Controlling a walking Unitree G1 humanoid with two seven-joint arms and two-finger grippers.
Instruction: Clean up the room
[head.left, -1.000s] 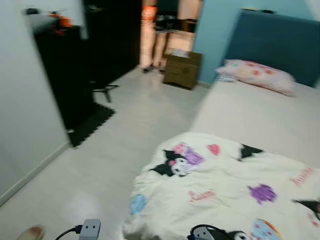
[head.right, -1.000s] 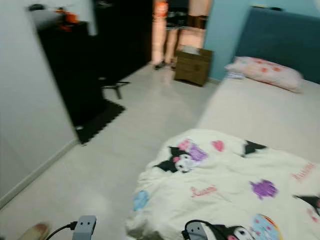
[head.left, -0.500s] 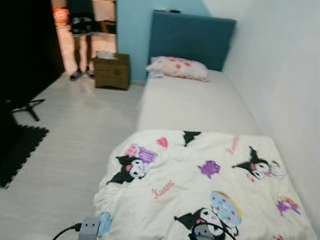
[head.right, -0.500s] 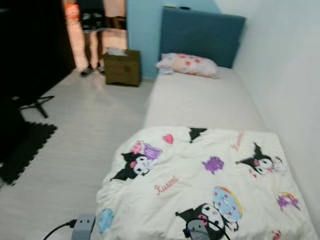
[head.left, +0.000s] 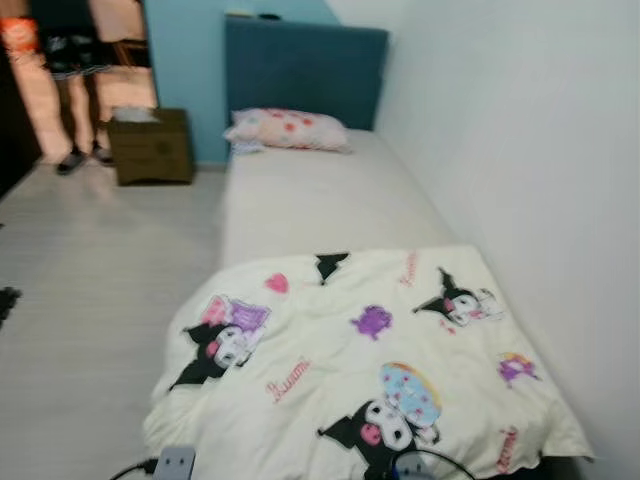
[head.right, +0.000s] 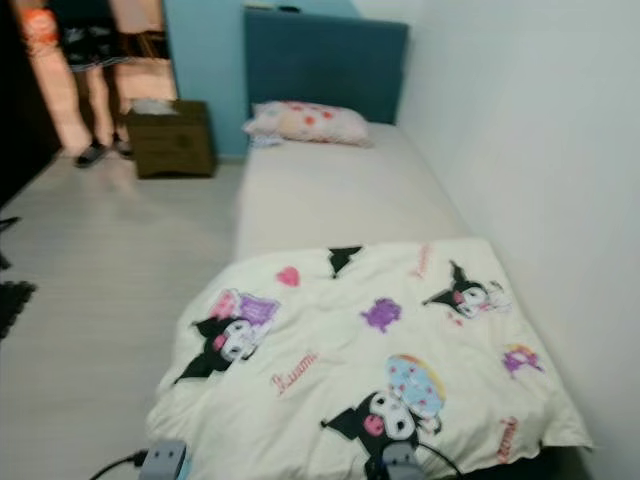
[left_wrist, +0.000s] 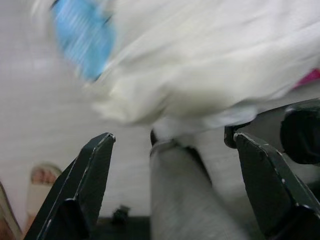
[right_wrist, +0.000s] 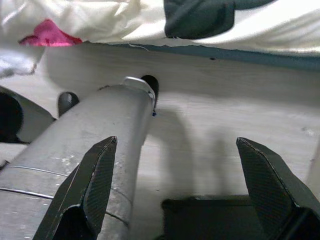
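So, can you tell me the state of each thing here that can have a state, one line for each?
blanket: crumpled, spread over the foot end of the bed only
bed: upper half bare, not covered
pillow: lying flat at the headboard
bedside cabinet: closed, something pale on top
left gripper: open, holding nothing
right gripper: open, holding nothing

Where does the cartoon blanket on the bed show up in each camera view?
Left eye view: blanket across the lower middle, over the bed's near end.
Right eye view: same place.
Left wrist view: its white edge with a blue patch, above the open fingers.
Right wrist view: its hem along the top.
Shared landmark: pillow.
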